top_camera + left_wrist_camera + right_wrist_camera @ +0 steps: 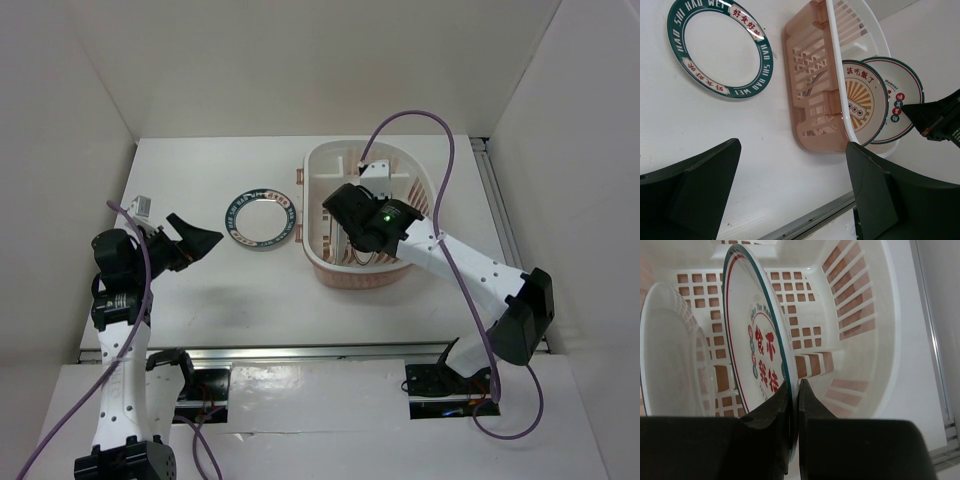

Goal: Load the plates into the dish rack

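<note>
The dish rack (420, 170) stands at the table's back right. In it two plates stand on edge: the sunburst plate (864, 102) and, behind it, the plate with red characters and dots (757, 335). My right gripper (796, 392) is inside the rack, shut on the upper rim of the red-character plate. The sunburst plate shows from behind in the right wrist view (670, 355). The plate with the dark blue-green rim band (260, 217) lies flat on the table left of the rack. My left gripper (200, 243) is open and empty, left of that plate and pointing at it.
White walls enclose the table on three sides. A metal rail (320, 352) runs along the near edge. The right arm (470, 265) reaches from the near right over the rack's right side. A purple cable (440, 130) loops above the rack.
</note>
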Motion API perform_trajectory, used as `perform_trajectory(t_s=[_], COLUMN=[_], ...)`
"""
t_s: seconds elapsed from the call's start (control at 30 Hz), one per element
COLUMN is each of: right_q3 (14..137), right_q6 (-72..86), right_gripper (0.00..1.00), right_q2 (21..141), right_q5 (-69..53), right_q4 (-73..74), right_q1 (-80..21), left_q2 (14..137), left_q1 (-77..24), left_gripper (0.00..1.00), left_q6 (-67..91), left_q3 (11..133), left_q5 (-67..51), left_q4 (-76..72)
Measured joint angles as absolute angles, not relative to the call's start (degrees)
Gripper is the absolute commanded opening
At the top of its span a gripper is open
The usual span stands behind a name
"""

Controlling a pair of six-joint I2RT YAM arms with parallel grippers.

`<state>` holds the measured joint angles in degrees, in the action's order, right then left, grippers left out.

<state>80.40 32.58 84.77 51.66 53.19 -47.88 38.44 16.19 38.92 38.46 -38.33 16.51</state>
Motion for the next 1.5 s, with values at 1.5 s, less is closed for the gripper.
perform_trajectory(t_s=[1.5], right_q3=[79.8], right_q6=[40.8], right_gripper=[0.0], right_q2=[86.1], right_q5=[56.2], right_q4=[57.8], right_q1=[-50.1], left_q2=[38.4], left_q1=[16.2], left_gripper=[1.0], left_q6=[37.7], left_q3=[38.5], left_q5=[-38.4], left_q4=[17.0])
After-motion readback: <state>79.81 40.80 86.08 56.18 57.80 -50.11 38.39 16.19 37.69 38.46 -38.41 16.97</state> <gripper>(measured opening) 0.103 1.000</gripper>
